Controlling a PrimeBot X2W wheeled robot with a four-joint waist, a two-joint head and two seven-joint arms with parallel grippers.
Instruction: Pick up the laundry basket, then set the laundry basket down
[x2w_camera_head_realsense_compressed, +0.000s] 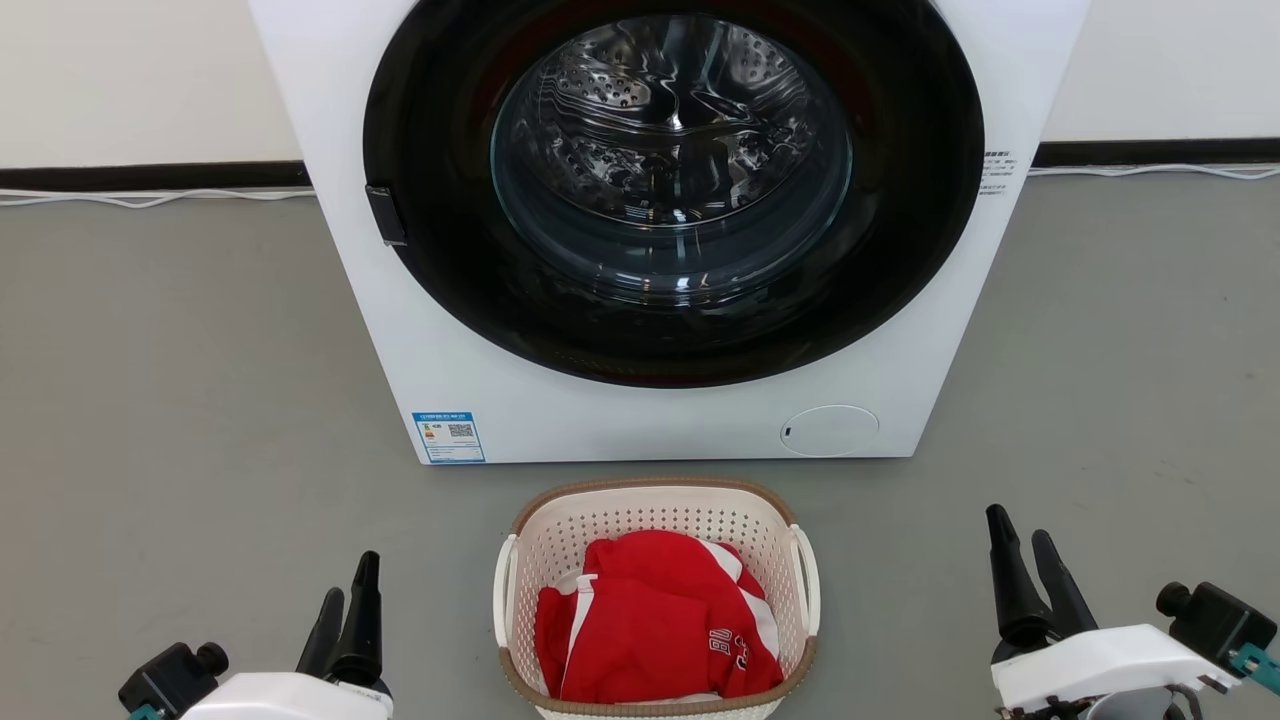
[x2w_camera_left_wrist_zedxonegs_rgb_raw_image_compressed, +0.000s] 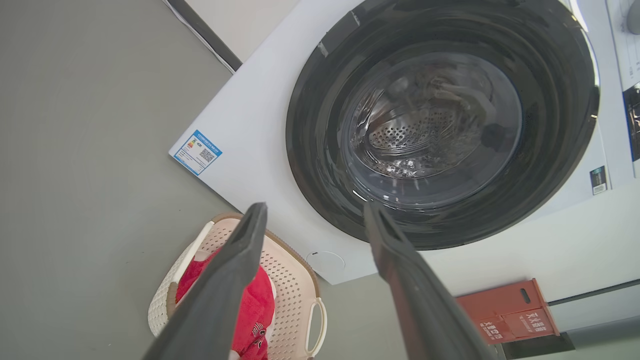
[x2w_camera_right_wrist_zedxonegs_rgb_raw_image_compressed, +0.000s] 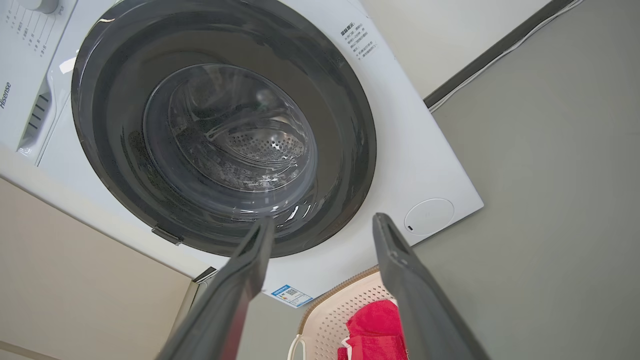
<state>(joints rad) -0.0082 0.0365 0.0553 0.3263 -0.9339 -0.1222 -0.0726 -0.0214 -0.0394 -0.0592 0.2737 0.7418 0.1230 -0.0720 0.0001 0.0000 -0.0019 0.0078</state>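
1. Cream-white perforated plastic with a brown woven-look rim: that is the laundry basket (x2w_camera_head_realsense_compressed: 650, 522). It stands upright on the grey floor (x2w_camera_head_realsense_compressed: 200, 400) just in front of the washer (x2w_camera_head_realsense_compressed: 640, 425), and a thin strip of floor shows between them.
2. In the head view it lies between my two arms. The left gripper (x2w_camera_head_realsense_compressed: 352, 578) hangs to its left and the right gripper (x2w_camera_head_realsense_compressed: 1018, 525) to its right, both well clear of it.
3. Both sets of jaws are spread wide and hold nothing. Each wrist view shows the two dark fingers (x2w_camera_left_wrist_zedxonegs_rgb_raw_image_compressed: 235, 270) parted, with the washer behind them.
4. A crumpled red garment (x2w_camera_head_realsense_compressed: 650, 620) with white trim lies in the bottom of the basket. I judge the load light: one soft piece of cloth in a thin plastic shell.
5. I expect the walls to keep their shape but flex a little. The smooth plastic could also slip between hard fingers.
6. The best holds look like the two white side handles, the left handle (x2w_camera_head_realsense_compressed: 503, 590) and the right handle (x2w_camera_head_realsense_compressed: 808, 578), one for each arm. Closing on a loop, or hooking a finger under it, gives a catch that the bare wall does not.
7. Lifting from one side alone would likely tip it and spill the cloth. I would raise both sides evenly and keep the rim level.
8. The basket is not yet lifted, so the pick-up is the step in hand.
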